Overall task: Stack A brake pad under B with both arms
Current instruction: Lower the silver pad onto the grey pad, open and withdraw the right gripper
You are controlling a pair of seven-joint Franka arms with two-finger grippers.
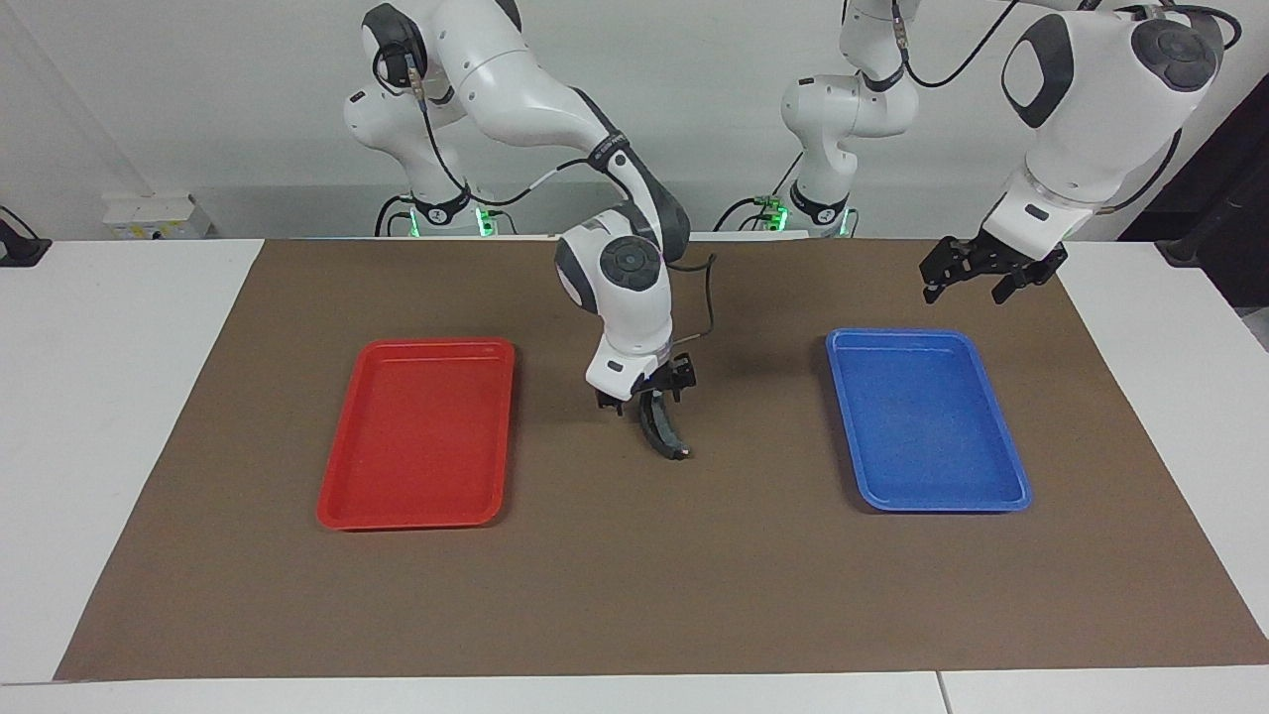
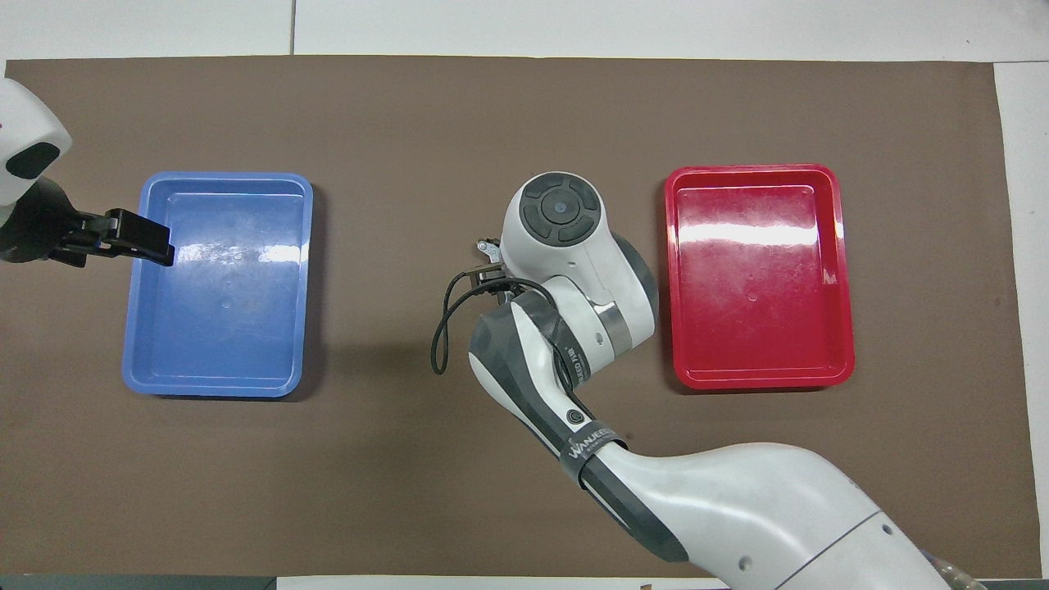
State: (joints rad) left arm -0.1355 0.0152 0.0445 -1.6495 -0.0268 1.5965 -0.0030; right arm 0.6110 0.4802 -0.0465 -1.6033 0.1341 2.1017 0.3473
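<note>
Facing view: right gripper hangs just above the long crescent pad B, its fingers spread apart, not gripping the pad. B lies on the brown mat, about midway between the red tray and the blue tray, roughly central between the mat's long edges. The A brake pad cannot be made out separately; whether it sits beneath B cannot be told. Left gripper waits in the air over the mat near the robots' edge, by the blue tray's corner, fingers wide, holding nothing.

Overhead view: the right arm's wrist covers most of B and the right gripper; a bit of each shows at its left. Left gripper shows over the blue tray's rim. Red tray interior shows bare.

Count: two arms, two trays (one red, one blue), one mat, one pad seen.
</note>
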